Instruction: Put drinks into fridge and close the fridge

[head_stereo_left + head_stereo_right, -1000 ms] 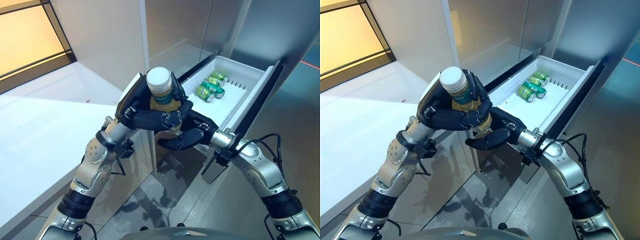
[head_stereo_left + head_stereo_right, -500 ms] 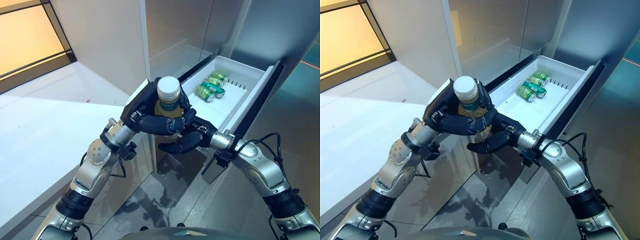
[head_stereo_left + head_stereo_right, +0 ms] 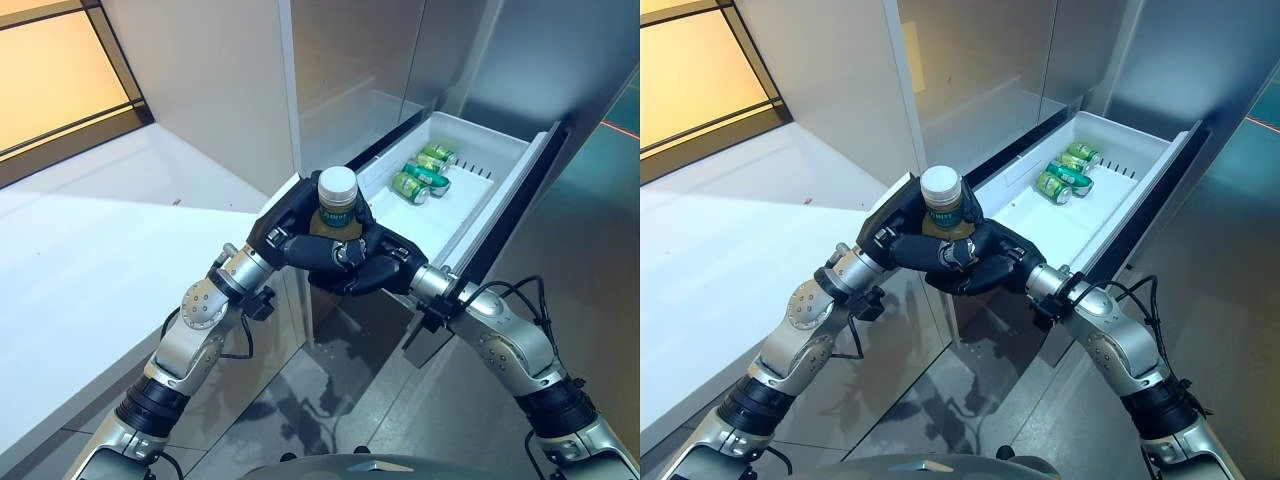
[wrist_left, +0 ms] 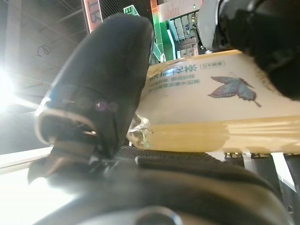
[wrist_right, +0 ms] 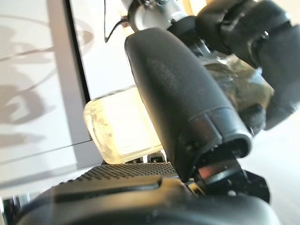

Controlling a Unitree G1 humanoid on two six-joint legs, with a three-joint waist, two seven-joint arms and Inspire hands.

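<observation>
A bottle (image 3: 336, 205) of yellowish drink with a white cap stands upright in front of the open drawer, held in my left hand. My left hand (image 3: 288, 232) is curled round its middle, with the thumb (image 4: 105, 89) against the label of the bottle (image 4: 206, 108). My right hand (image 3: 375, 272) is open round its lower part from below and the right, with the thumb (image 5: 180, 101) beside the bottle (image 5: 119, 126). The white fridge drawer (image 3: 503, 190) is pulled out behind the hands. Green cans (image 3: 422, 172) lie at its far end.
A white counter (image 3: 90, 250) runs along the left. Steel-grey fridge fronts (image 3: 350, 60) rise behind the drawer. The near part of the drawer floor (image 3: 440, 218) is bare. A dark glossy floor (image 3: 330, 390) lies below the arms.
The bottle has come down and a little right, toward the drawer's near end. My right hand is still open round the bottle's lower part, under the left hand.
</observation>
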